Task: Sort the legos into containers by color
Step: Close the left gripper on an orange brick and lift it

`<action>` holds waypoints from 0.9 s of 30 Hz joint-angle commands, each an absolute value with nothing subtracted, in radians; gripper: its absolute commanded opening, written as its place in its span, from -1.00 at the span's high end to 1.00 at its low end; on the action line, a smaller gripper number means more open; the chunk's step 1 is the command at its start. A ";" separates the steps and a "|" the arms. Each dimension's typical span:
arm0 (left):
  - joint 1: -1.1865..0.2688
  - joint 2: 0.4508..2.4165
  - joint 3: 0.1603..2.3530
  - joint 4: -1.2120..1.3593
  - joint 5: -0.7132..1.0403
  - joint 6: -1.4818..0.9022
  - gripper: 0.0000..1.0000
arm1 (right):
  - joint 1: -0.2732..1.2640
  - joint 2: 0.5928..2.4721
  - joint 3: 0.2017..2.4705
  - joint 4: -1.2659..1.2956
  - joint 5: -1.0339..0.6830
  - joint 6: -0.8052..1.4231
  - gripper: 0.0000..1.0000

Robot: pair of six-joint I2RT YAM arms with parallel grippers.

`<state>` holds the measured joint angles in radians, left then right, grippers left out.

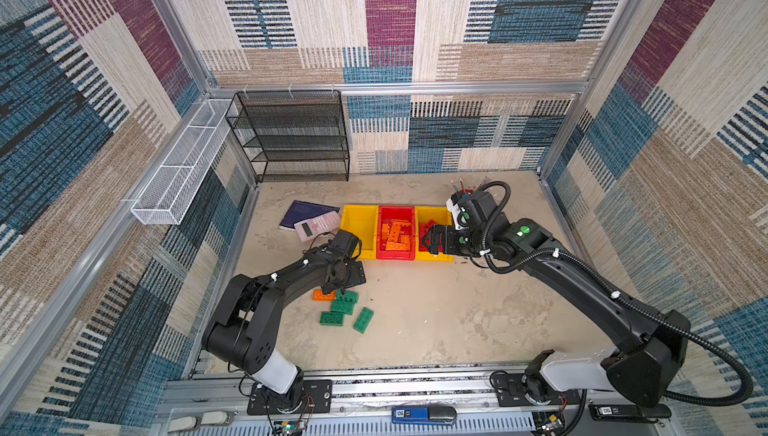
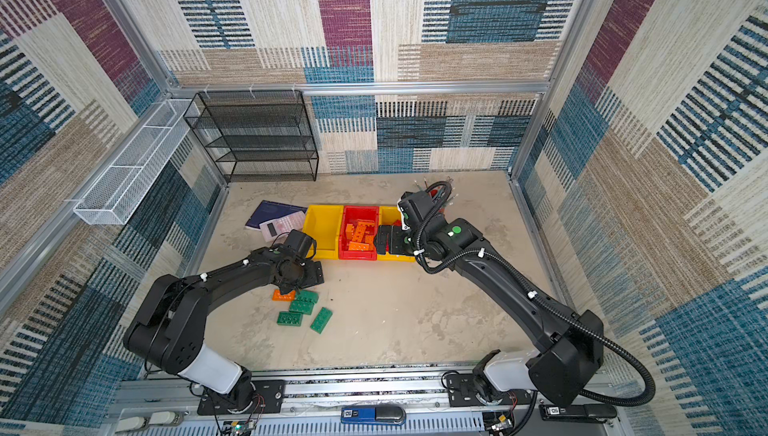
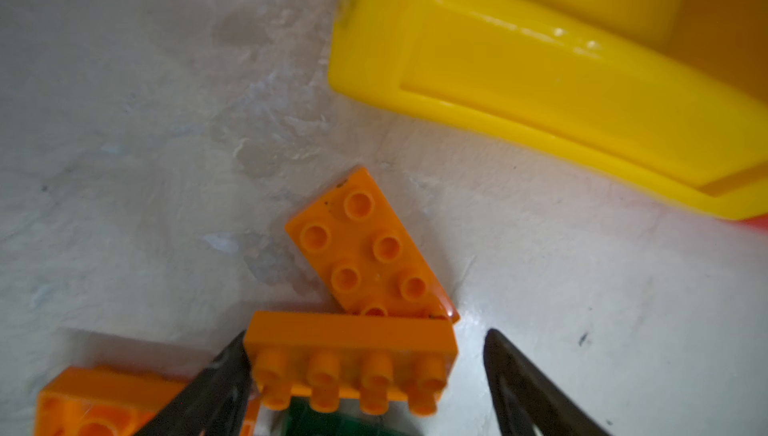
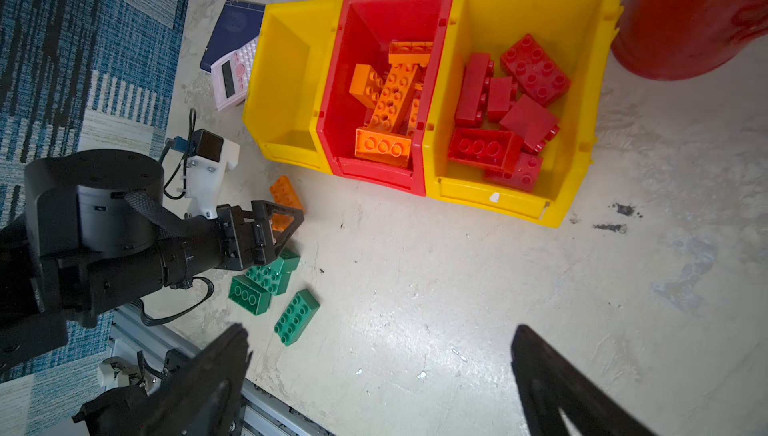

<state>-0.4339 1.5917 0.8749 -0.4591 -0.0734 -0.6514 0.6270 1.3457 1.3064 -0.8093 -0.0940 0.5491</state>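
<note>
The legos are chunky, glossy plastic bricks with round hollow-topped studs in two rows. On the counter (image 1: 415, 309), near the front of the left yellow bin (image 4: 286, 80), the left end effector (image 3: 365, 334) stands open astride an orange brick (image 3: 351, 342) that lies on its side, studs pointing sideways. One finger (image 3: 224, 375) touches the brick's end and the other stands just clear of it, so nothing is gripped. A second orange brick (image 3: 365, 246) lies flat, studs up, touching the first, and a third orange brick (image 3: 104, 400) sits just beside the touching finger. Green bricks (image 4: 272, 273) cluster close by, with one green brick (image 4: 296, 316) slightly apart and angled. The three bins stand side by side, walls touching. The left yellow bin shows only its own floor. The red bin (image 4: 357, 38) in the middle holds a loose heap of orange bricks (image 4: 390, 101). The right yellow bin (image 4: 582, 59) holds jumbled red bricks (image 4: 486, 147), long and short. The right end effector (image 4: 380, 328) hangs wide open near the right yellow bin, holding nothing.
</note>
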 commanded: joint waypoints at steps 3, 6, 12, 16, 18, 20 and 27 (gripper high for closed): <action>-0.449 1.615 0.872 -0.453 -0.117 -0.645 -0.65 | 0.627 1.331 1.299 -0.802 -0.081 0.562 -0.99; -0.450 1.630 0.877 -0.476 -0.148 -0.665 -0.62 | 0.627 1.325 1.294 -0.802 -0.079 0.567 -0.99; -0.453 1.650 0.888 -0.492 -0.152 -0.669 -0.38 | 0.627 1.313 1.280 -0.802 -0.077 0.577 -0.99; -0.452 1.646 0.894 -0.510 -0.153 -0.669 -0.30 | 0.627 1.304 1.275 -0.801 -0.073 0.581 -0.99; -0.452 1.641 0.900 -0.523 -0.156 -0.669 -0.29 | 0.627 1.303 1.272 -0.801 -0.073 0.583 -0.99; -0.452 1.633 0.909 -0.541 -0.163 -0.669 -0.29 | 0.627 1.302 1.269 -0.799 -0.072 0.585 -0.99; -0.452 1.602 0.961 -0.614 -0.181 -0.663 -0.27 | 0.627 1.289 1.247 -0.789 -0.079 0.593 -0.99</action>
